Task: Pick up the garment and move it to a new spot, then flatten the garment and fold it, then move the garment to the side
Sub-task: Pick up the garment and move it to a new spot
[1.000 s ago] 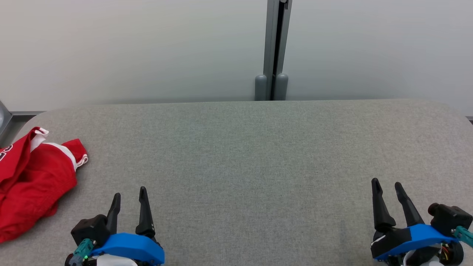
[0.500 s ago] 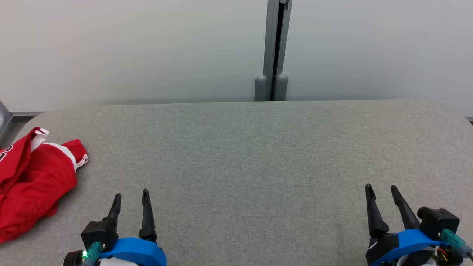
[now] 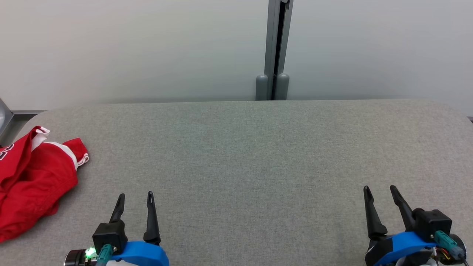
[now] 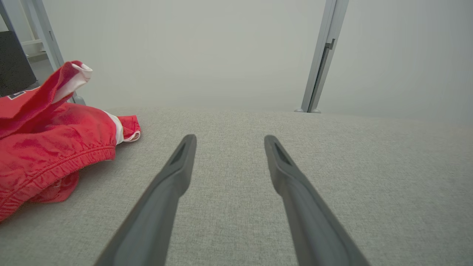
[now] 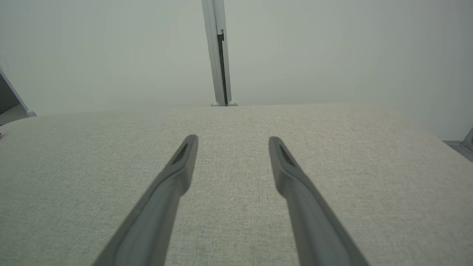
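A crumpled red garment with white trim lies bunched at the far left of the grey fabric table, partly cut off by the head view's left edge. The left wrist view shows the garment to the left of that gripper's fingers, apart from them. My left gripper stands open near the table's front edge, right of the garment, with nothing between its fingers. In its own wrist view the left gripper hangs over bare cloth. My right gripper stands open and empty at the front right, also seen as the right gripper.
A pale wall backs the table, with a grey vertical post behind its far edge near the middle. A metal frame corner shows beyond the table's far left corner. The table's corners are rounded.
Both grippers have drawn back toward the table's front edge; the left one also shifted slightly right and the right one slightly left. The garment has not moved.
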